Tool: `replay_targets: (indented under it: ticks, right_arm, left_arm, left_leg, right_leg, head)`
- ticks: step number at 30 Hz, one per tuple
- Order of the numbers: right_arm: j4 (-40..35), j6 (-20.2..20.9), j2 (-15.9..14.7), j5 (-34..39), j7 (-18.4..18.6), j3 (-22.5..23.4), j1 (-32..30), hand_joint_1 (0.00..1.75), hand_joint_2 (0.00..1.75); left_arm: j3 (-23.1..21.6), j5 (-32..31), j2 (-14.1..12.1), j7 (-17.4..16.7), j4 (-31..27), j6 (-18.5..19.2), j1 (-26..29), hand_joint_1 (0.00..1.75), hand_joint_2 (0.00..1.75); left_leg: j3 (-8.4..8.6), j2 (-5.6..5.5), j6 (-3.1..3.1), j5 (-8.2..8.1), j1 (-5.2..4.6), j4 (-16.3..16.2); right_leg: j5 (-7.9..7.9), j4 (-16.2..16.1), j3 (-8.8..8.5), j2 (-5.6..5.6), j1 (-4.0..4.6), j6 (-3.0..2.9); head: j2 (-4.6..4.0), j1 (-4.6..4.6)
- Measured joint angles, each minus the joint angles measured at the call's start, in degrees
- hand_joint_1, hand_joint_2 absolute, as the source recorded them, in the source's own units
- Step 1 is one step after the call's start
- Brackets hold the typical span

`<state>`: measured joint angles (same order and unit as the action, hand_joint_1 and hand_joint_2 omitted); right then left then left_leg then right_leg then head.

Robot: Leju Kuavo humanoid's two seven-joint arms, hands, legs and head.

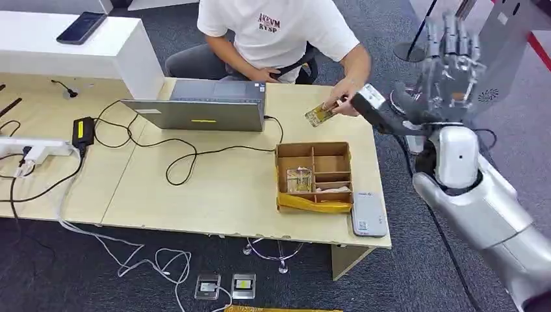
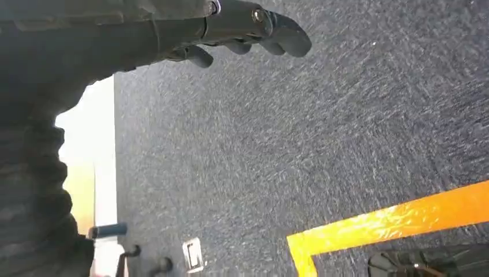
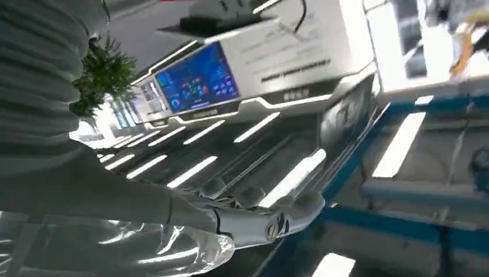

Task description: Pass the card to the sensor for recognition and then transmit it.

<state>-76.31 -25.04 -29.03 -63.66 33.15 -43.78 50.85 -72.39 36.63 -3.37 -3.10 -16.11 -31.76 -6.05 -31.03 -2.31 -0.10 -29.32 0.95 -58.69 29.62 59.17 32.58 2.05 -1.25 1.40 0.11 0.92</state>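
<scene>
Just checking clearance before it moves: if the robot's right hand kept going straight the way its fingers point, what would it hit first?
Probably nothing close. The right hand is raised, fingers pointing up and away past the table edge, over carpet. Depth is unclear.

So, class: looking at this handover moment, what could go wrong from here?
1. The person's hand holds the card above the table; a loose hold might drop it.
2. The right hand is raised with fingers spread beside the person, so a sudden move could bump them.
</scene>
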Motion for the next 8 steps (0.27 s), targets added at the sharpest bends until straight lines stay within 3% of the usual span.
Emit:
replay_targets:
  ticks: [4, 5, 7, 8]
  right_arm:
    - [-10.8, -8.2, -7.8, -0.7, 1.5, 13.8, -17.7, 0.00, 1.75]
    - [-13.6, -11.1, -9.8, 0.4, 1.7, 19.9, -21.4, 0.00, 1.75]
    - [-15.8, -11.5, -11.6, 1.7, 0.7, 28.8, -29.7, 0.00, 1.75]
    - [-16.9, -11.5, -12.1, 3.5, -2.1, 33.2, -33.5, 0.00, 1.75]
  left_arm:
    - [0.5, 2.0, 0.1, -0.5, 0.0, -0.1, 0.4, 0.00, 1.75]
    - [0.7, 2.4, 0.1, -0.5, 0.0, -0.2, 0.5, 0.00, 1.75]
    - [1.4, 2.8, 0.1, -0.6, 0.0, -0.4, 0.4, 0.00, 1.75]
    - [1.6, 3.1, 0.2, -0.7, 0.0, -0.6, 0.4, 0.00, 1.75]
  left_leg:
    - [-0.04, -0.08, 0.14, -0.12, 0.02, 0.0]
    - [-0.07, 0.01, 0.11, -0.15, -0.01, 0.0]
    - [0.00, 0.14, 0.15, -0.20, 0.03, 0.0]
    - [-0.09, 0.07, 0.15, -0.20, -0.02, 0.0]
  right_leg:
    - [0.02, -0.1, -0.06, -0.12, 0.02, 0.03]
    - [0.01, -0.1, 0.01, 0.00, -0.02, 0.03]
    - [0.01, -0.1, -0.04, 0.08, 0.04, 0.04]
    - [0.01, -0.1, -0.01, -0.01, -0.04, 0.04]
  head:
    - [0.00, 0.15]
    - [0.00, 0.07]
    - [0.00, 0.18]
    - [0.00, 0.00]
